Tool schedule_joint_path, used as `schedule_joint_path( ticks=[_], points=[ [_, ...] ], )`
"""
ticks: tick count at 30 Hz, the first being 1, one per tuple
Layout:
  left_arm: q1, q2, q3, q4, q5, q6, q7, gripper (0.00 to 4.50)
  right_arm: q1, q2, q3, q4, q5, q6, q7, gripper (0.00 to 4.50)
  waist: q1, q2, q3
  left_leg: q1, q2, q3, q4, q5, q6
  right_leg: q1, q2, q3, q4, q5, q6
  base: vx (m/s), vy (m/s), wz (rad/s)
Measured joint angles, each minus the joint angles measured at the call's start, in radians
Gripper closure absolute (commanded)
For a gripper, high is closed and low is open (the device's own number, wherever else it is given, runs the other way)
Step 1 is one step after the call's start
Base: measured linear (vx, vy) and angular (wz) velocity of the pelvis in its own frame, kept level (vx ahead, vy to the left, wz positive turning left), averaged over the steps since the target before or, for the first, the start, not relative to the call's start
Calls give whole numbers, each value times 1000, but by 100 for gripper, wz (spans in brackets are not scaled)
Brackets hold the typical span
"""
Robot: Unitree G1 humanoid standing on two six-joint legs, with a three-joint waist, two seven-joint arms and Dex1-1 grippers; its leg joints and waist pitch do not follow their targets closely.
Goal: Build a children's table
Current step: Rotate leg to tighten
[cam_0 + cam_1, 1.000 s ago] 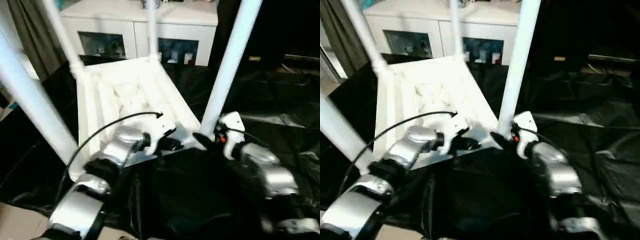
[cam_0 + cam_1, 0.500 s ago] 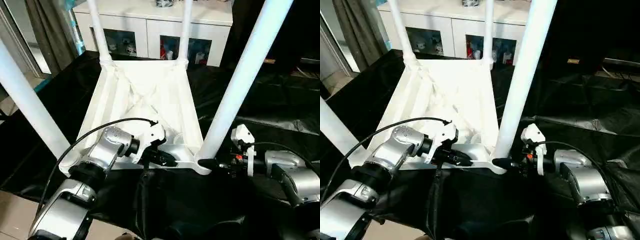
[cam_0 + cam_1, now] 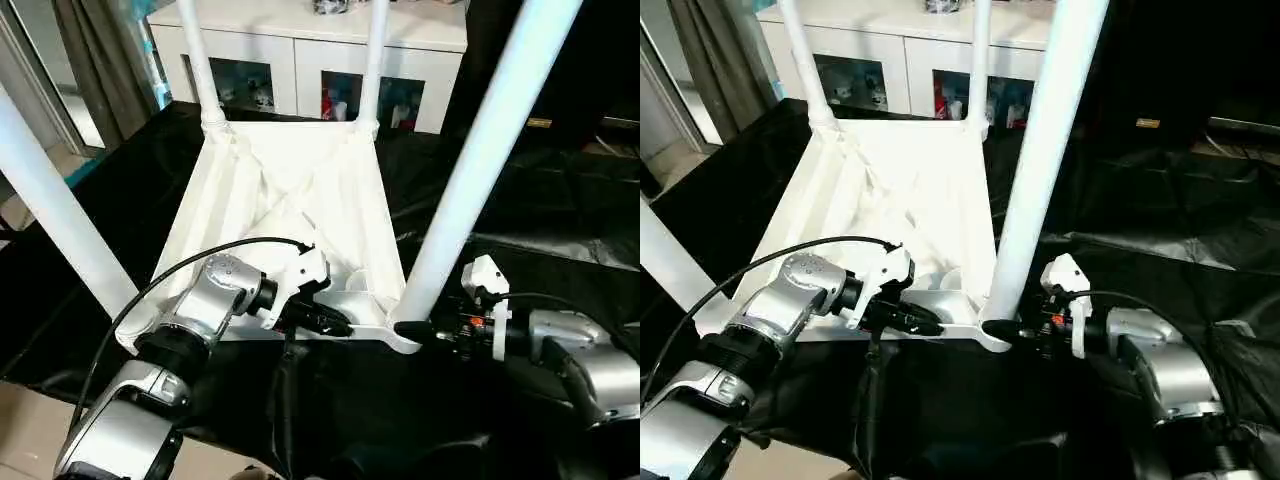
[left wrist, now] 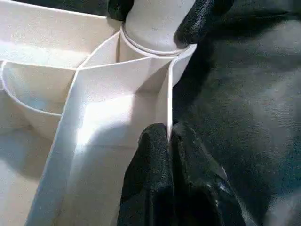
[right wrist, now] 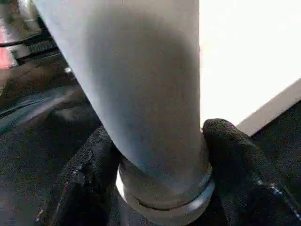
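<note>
The children's table (image 3: 290, 190) lies upside down on a black sheet, its ribbed underside facing up and its white legs standing in the corner sockets. My left gripper (image 4: 168, 134) is shut on the thin rim wall of the top, close to the near right corner, also seen from the head (image 3: 335, 325). My right gripper (image 3: 408, 328) is at the base of the near right leg (image 3: 470, 170). In the right wrist view its black fingers (image 5: 94, 165) press on both sides of that leg (image 5: 150, 94), just above the socket collar.
A white cabinet (image 3: 300, 40) with glass-fronted shelves stands behind the table. The crumpled black sheet (image 3: 540, 200) spreads to the right and toward me. The near left leg (image 3: 60, 220) rises steeply beside my left arm. Curtain (image 3: 100, 60) and bare floor (image 3: 30, 430) lie to the left.
The whole picture has shifted and steadied as my head moved. Both grippers stay at the near right corner, the left on the rim and the right around the leg's base.
</note>
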State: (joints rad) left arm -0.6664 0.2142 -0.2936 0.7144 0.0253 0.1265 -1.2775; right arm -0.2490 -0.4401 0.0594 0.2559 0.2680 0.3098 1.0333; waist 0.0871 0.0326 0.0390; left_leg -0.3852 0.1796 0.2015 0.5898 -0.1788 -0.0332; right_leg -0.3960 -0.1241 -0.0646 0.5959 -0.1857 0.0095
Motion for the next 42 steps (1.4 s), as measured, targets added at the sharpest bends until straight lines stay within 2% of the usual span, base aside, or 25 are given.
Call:
schedule_joint_path(
  ticks=[2,4,6,9,13,15,17,20,22,25,28,30,31,36,40,41,42],
  points=[
    [-13,-21,12,29,10,-6,64,450,-20,34,-15,38,-19,-19,-77,206,-4,0,0,1,0,0,0,0,-1,0,0,0,0,0,0,0,0,0],
    [-37,-60,29,76,21,-11,176,450,-60,97,-42,101,-48,-45,-211,208,-20,-1,0,2,0,-1,0,1,-2,0,0,0,-1,-2,4,0,0,0],
    [-45,-87,32,92,31,-10,230,450,-69,117,-52,119,-58,-57,-278,211,-27,0,0,2,-1,-1,-1,1,-2,0,0,0,-2,-2,4,0,0,0],
    [-72,-133,54,146,49,-12,367,450,-110,223,-95,173,-88,-76,-469,212,-36,0,-1,3,-1,-2,-2,1,-2,0,0,0,-3,-3,5,0,0,0],
    [-79,-153,60,165,53,-15,419,450,-126,272,-110,191,-110,-89,-569,213,-42,1,-2,3,-2,-2,-2,1,-2,0,0,0,-4,-3,5,0,0,0],
    [-79,-152,61,165,60,-22,415,450,-124,275,-111,191,-110,-97,-568,157,-44,1,-1,2,-2,-2,-3,1,-2,0,0,0,-4,-3,5,0,0,0],
    [-79,-152,59,165,67,-28,407,450,-122,274,-115,189,-104,-96,-553,140,-45,1,-1,2,-2,-2,-3,1,-2,-1,0,0,-4,-3,5,0,0,0],
    [-79,-150,53,168,72,-50,387,450,-106,252,-121,175,-82,-94,-493,109,-44,1,-1,2,-2,-2,-4,1,-2,-1,0,0,-4,-2,5,0,0,0],
    [-79,-147,50,168,73,-65,372,450,-92,219,-120,157,-77,-90,-432,98,-37,3,-1,1,-2,-2,-5,1,-2,0,0,0,-3,-2,5,0,0,0],
    [-80,-145,31,162,71,-87,320,450,-42,59,-86,96,-58,-84,-254,98,-17,4,0,-1,-2,-1,-5,2,-2,1,0,2,-2,0,1,0,0,0],
    [-81,-142,21,158,71,-105,288,450,-16,-12,-96,59,-27,-74,-148,98,-4,7,-1,-3,-1,0,-4,3,0,1,0,3,-1,0,1,0,0,0],
    [-81,-140,13,149,70,-116,251,450,30,-109,-104,10,9,-42,-38,98,9,9,-1,-6,-1,1,-4,4,2,0,-1,2,-2,-2,5,0,0,0],
    [-80,-133,12,144,70,-120,240,450,47,-134,-109,-3,17,-31,-6,98,10,7,0,-6,-1,1,-4,6,6,0,-1,2,-2,-2,5,0,0,0],
    [-72,-116,13,124,68,-134,224,450,104,-172,-129,-52,59,17,68,98,14,8,0,-15,0,1,-2,7,7,-8,-1,0,-1,-2,5,0,0,0],
    [-28,-99,13,65,67,-150,212,450,140,-188,-127,-144,108,57,89,98,17,11,-1,-15,1,1,-1,7,7,-8,-1,0,0,-2,5,0,0,0],
    [-22,-100,14,55,67,-148,212,422,140,-187,-125,-153,115,62,89,93,18,11,-1,-15,1,1,-1,7,7,-8,-1,0,0,-2,5,0,0,0],
    [-2,-100,24,28,51,-138,212,422,139,-180,-122,-171,119,70,87,93,17,11,-1,-15,1,1,0,7,7,-8,-1,0,0,-2,5,0,0,0]
  ],
)
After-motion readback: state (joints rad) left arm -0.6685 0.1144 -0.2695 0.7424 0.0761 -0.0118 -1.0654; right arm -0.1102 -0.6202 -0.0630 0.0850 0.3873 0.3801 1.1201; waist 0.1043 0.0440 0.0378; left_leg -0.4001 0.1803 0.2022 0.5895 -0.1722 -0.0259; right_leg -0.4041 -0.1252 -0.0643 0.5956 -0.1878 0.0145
